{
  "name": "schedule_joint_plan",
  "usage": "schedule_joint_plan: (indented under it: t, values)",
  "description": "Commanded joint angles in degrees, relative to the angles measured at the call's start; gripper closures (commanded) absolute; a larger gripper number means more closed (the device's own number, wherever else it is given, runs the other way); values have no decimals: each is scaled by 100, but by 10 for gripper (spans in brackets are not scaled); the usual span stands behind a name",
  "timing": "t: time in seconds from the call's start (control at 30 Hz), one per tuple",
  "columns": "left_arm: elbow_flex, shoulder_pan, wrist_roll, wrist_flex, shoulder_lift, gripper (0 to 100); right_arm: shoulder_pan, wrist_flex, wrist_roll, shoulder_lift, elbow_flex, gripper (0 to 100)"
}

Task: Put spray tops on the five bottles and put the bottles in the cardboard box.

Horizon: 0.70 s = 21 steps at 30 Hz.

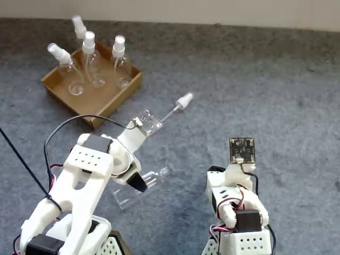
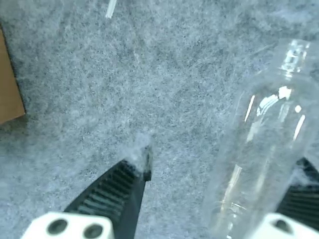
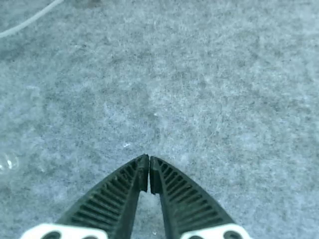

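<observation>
- Partly hidden beneath the left arm, lower centre of the high view: a clear bottle lying flat on the grey counter, neck bare.
- Cut off at the bottom edge in the left wrist view; base not visible.
- Spread wide over it, the left tool: bottle between the jaws, close against one, well apart from the other finger; contact hard to judge.
- Folded low at lower right, the other arm, with the right tool closed on nothing, tips together above bare counter.
- Centre of the high view: a loose spray top, tube trailing toward lower left.
- Upper left: the cardboard box holding four capped bottles.
</observation>
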Motion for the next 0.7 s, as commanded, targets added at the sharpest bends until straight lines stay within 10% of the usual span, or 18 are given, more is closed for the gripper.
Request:
schedule_joint_plan:
  t: [0.0,0.67]
  values:
    - [-66,84,-237,-35,-13,655,-75,31,-18,-75,831,994]
    - [-1033,66,-229,1011,-13,655,-75,31,-18,-75,831,994]
